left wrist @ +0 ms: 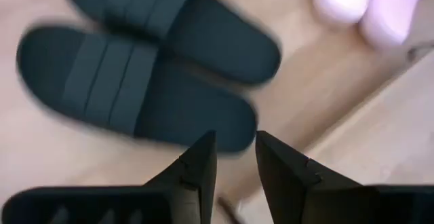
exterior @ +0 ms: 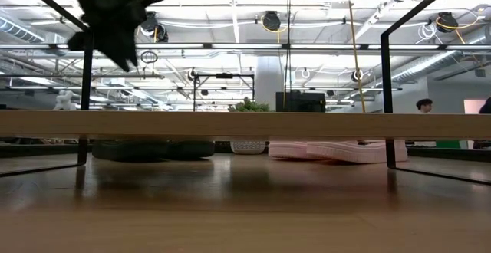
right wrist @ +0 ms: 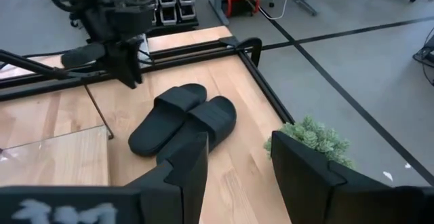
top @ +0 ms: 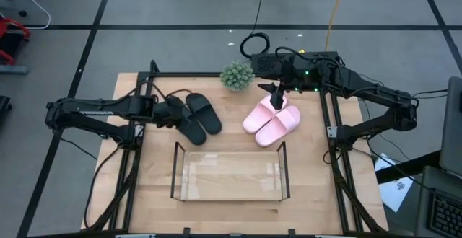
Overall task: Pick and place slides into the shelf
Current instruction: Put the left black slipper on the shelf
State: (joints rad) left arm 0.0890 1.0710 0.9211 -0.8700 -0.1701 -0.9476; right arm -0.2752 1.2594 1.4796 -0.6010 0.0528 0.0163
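Wooden tabletop (top: 151, 195), frame centre: I read no writing. Black slides (top: 196, 117) upper-left, pink slides (top: 272, 120) upper-right, shelf (top: 229, 174) below. Left end effector (top: 170, 112) and right end effector (top: 277, 99) spread, empty.

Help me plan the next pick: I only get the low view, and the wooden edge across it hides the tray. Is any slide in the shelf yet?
Observer: No. From above, the shelf holds no slides; all four lie on the table beyond it.
Operator: Where is each pair?
Observer: The black pair lies on the left arm's side, the pink pair on the right arm's side.
Operator: And the grippers?
Observer: The left gripper hangs by the black pair, jaws slightly apart, empty. The right gripper is above the far end of the pink pair, open and empty.
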